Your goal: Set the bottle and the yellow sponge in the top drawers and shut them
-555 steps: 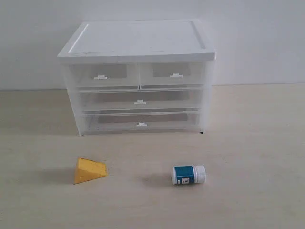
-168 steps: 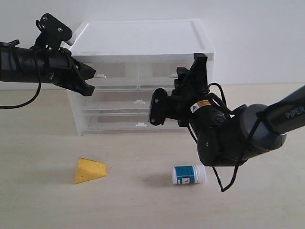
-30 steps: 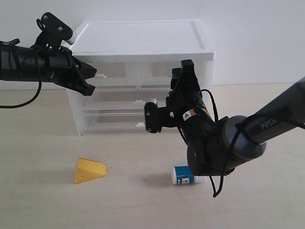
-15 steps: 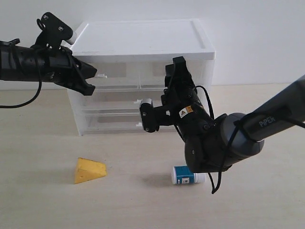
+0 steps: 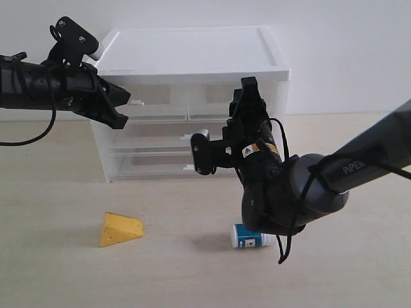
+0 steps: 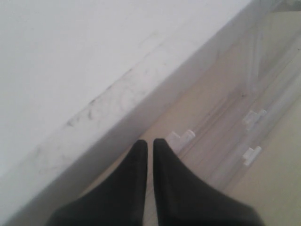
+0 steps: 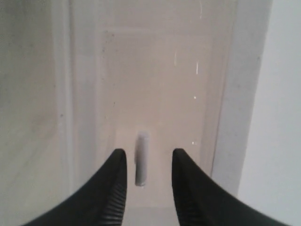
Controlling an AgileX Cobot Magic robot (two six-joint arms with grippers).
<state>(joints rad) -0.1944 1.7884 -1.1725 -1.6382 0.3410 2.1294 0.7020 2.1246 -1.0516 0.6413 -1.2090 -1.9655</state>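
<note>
White translucent top drawers, left top drawer (image 5: 160, 96) and right top drawer (image 5: 212, 96), both sit flush in the cabinet (image 5: 192, 58).

Change over the last second: the right gripper (image 5: 247, 82) swung slightly toward the cabinet's middle, then came back in front of the right top drawer. Its fingers are apart. In the wrist view the right tab handle (image 7: 141, 157) stands between them and is not yet pinched.

Left gripper (image 6: 149, 141) has not moved. Its fingers are pressed together on nothing, just beside the left tab handle (image 6: 181, 137).

Bottle (image 5: 247, 236) lies on the counter (image 5: 64, 276), partly behind the right arm. Yellow sponge (image 5: 120, 229) lies well apart from it.

Judgement: the task is at the drawer-opening stage and nothing is stowed.
</note>
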